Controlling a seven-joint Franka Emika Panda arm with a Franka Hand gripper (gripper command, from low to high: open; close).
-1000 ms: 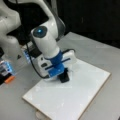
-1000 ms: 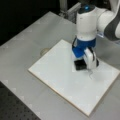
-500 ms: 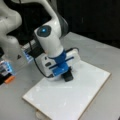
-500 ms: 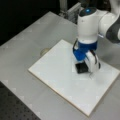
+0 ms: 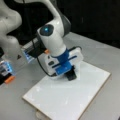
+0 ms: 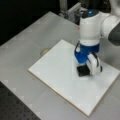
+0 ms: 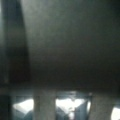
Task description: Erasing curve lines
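Front views both showed end effector (image 6: 86, 70) gripping dark eraser block (image 6: 82, 70) flat on white board (image 5: 62, 100); judged even downward pressure w/ block kept flat mattered, no curve lines visible nearby.

The gripper (image 6: 83, 70) has slid slightly toward a front view's right across the whiteboard (image 6: 57, 72)

We see the board (image 6: 57, 75) as smooth, matt white with a raw brown, wood-like edge; the desk (image 6: 30, 37) looks dull grey, faintly brushed like metal; the arm (image 5: 53, 42) wears glossy white plastic shells with blue plastic parts near the wrist.
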